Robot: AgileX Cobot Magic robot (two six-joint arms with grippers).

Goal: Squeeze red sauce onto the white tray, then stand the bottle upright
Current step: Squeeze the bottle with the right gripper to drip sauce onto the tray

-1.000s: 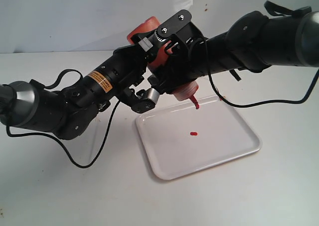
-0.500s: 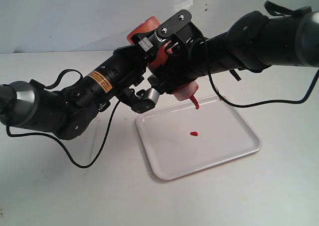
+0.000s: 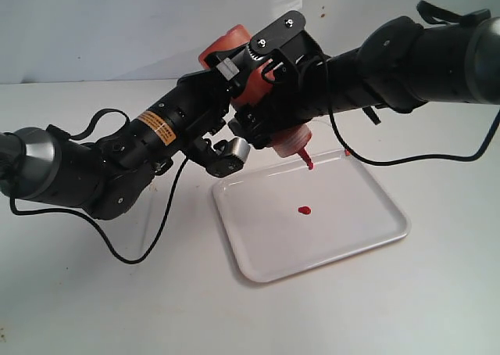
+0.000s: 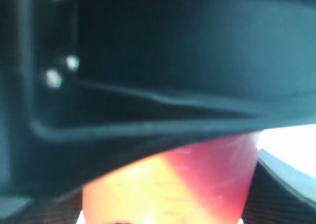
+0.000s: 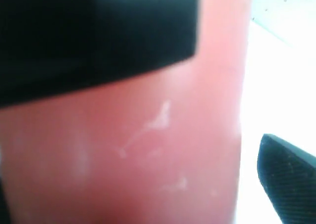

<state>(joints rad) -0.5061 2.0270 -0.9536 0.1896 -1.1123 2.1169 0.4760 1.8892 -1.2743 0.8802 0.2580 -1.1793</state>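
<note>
The bottle hangs tilted over the far edge of the white tray, its red nozzle pointing down. My left gripper is shut on the bottle's body, which fills the lower left wrist view as an orange-red wall. My right gripper straddles the bottle nearer the cap. In the right wrist view the bottle fills the picture, and one black finger stands apart from it with a bright gap between. The red sauce lies as a small blob near the tray's middle.
A black cable loops from the left arm down onto the table left of the tray. Another cable hangs from the right arm behind the tray. A pale wall with tiny red specks stands at the back.
The right gripper has barely moved, and the nozzle hangs about where it was. The sauce blob and the left arm stay as they were.
</note>
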